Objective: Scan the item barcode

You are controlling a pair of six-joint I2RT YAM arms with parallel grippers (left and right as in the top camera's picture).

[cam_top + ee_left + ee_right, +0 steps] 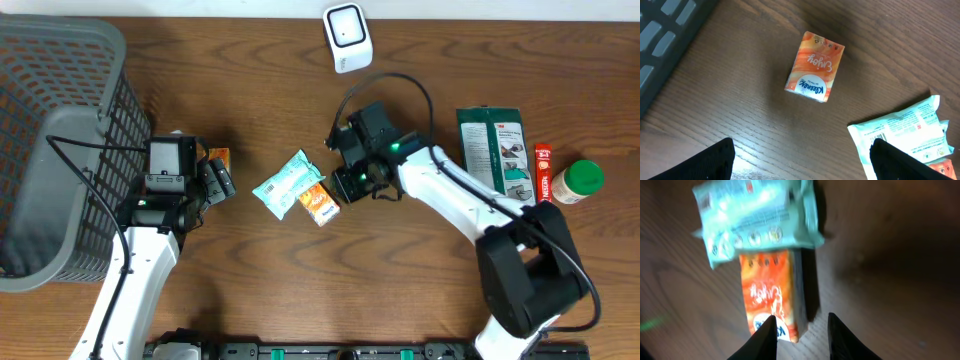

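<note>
Up close, the right gripper [801,339] has its jaws partly apart and clamped on nothing. The near end of the orange rectangular tissue pack [771,294] lies flat on the brown wooden desk [880,305] and reaches in beside one finger, while bare wood shows between the pack and the other finger. Whether that first finger touches the pack cannot be told. Just beyond, a pale teal plastic packet [752,217] lies against the pack's far end.

Over on the left side, the left gripper [807,167] holds its jaws wide apart over bare wood and touches nothing. A second orange Kleenex pack [815,67] lies ahead of them, apart from the teal packet. A grey plastic mesh basket [45,150] stands beside that arm.

At the desk's far edge stands a white boxy scanner [347,37], well apart from both packs.
</note>
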